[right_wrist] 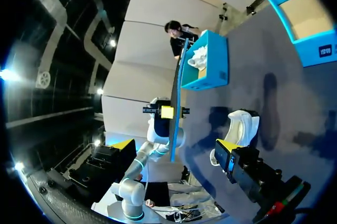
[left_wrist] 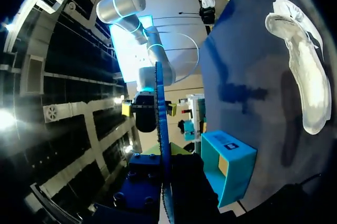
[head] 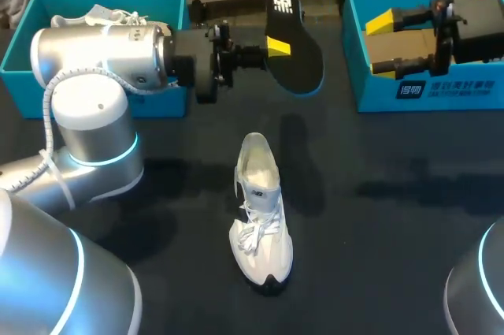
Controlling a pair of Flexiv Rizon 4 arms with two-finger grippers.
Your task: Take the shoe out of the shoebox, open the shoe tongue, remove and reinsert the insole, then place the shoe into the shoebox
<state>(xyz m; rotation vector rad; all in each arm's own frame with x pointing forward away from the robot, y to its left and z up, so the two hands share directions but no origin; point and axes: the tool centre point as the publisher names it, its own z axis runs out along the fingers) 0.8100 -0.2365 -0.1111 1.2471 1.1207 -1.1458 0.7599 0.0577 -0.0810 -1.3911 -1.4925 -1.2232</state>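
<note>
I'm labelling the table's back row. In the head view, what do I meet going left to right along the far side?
Left shoebox → insole → right shoebox. The white shoe lies nearer and overlaps the insole's span, so it is left out.

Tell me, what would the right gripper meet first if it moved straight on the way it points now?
Probably the black insole that the left gripper holds in the air; the right gripper points at it, though depth is unclear.
</note>
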